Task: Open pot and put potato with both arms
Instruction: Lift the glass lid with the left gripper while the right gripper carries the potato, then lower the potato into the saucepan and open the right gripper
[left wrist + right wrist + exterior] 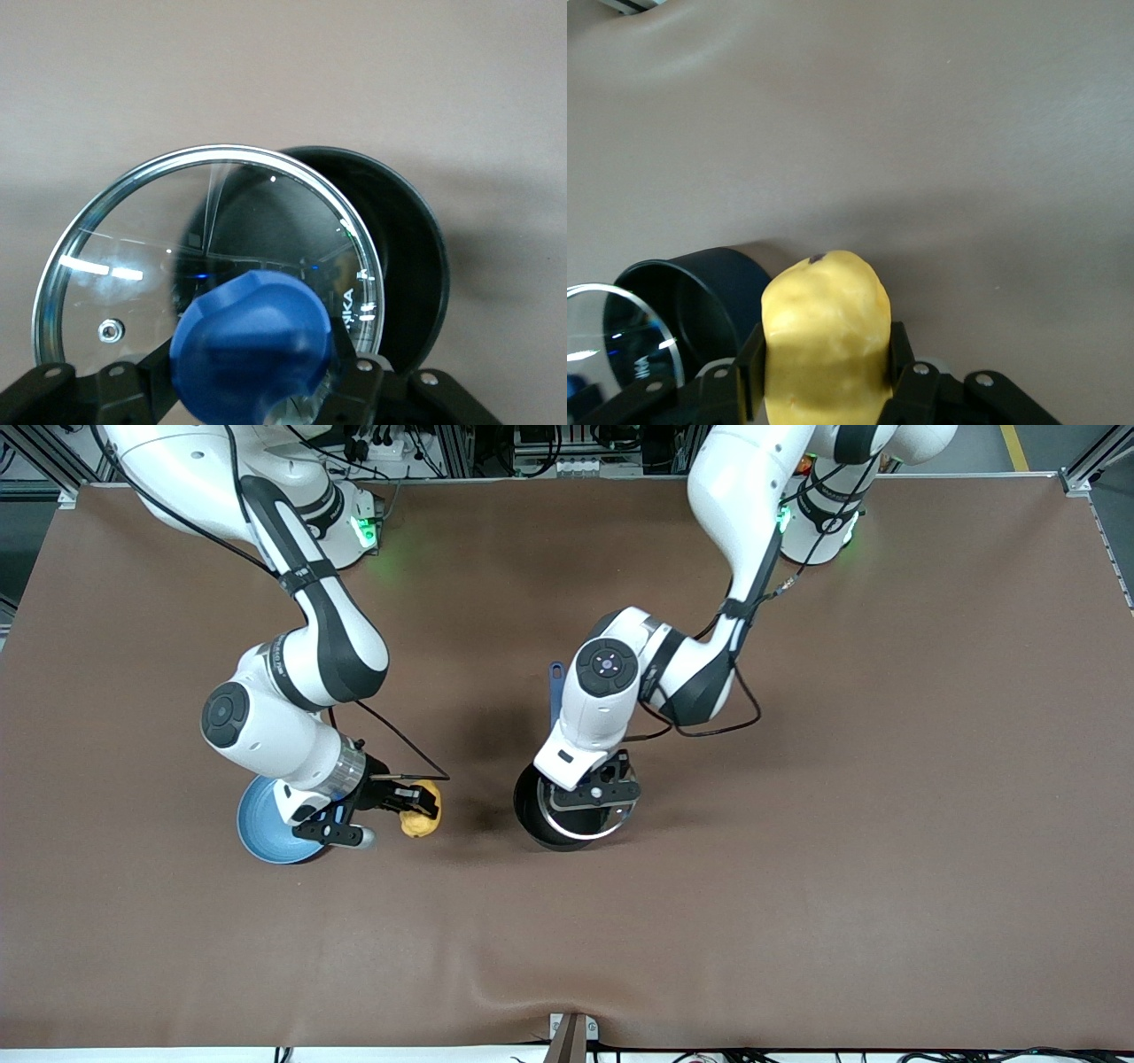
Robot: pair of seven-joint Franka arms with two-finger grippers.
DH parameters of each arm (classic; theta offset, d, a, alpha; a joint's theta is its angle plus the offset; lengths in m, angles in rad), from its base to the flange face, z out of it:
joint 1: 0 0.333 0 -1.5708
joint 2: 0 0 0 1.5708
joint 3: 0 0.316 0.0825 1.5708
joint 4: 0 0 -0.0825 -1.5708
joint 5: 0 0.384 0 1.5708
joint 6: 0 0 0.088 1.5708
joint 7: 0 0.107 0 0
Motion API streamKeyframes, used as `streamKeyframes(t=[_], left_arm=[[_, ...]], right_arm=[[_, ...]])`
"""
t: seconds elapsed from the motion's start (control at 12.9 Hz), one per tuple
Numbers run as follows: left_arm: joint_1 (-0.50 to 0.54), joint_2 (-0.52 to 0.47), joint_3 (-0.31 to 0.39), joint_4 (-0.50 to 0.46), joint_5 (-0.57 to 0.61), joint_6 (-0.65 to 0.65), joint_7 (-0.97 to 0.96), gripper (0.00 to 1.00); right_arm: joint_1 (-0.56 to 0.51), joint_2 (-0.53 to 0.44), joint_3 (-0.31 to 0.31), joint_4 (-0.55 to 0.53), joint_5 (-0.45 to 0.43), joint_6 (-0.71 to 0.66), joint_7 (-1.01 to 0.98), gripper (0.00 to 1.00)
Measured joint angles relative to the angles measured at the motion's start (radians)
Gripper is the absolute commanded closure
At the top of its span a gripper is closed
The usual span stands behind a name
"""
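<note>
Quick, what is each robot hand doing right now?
Left gripper: shut on the lid, above the pot.
Right gripper: shut on the potato.

You see 2 white arms (292,646) with black joint sections, black cables, green base lights, and black screw-studded grippers (416,797).

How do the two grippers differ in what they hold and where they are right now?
The left gripper is shut on the lid's blue knob, holding the glass lid partly off the black pot. The right gripper is shut on the yellow potato, beside the light-blue plate, toward the right arm's end. Both grasp firmly with black two-finger grippers.
</note>
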Motion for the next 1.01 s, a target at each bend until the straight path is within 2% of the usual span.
streamKeyframes(t=[0.39, 0.54, 0.77, 1.01], left_arm=[[0.036, -0.191, 0.063, -0.010, 0.000, -0.254, 0.208, 0.94], [0.047, -0.238, 0.110, -0.040, 0.000, -0.346, 0.311, 0.93], [0.074, -0.308, 0.159, -0.140, 0.001, -0.366, 0.466, 0.94], [0.111, -0.378, 0.186, -0.255, 0.007, -0.351, 0.592, 0.94]], right_arm=[[0.114, 0.002, -0.002, 0.063, -0.010, 0.014, 0.099, 0.81], [0.162, 0.020, -0.003, 0.109, -0.108, 0.004, 0.177, 0.81], [0.226, 0.107, -0.004, 0.260, -0.276, -0.121, 0.276, 0.82], [0.282, 0.221, -0.006, 0.409, -0.355, -0.161, 0.316, 0.83]])
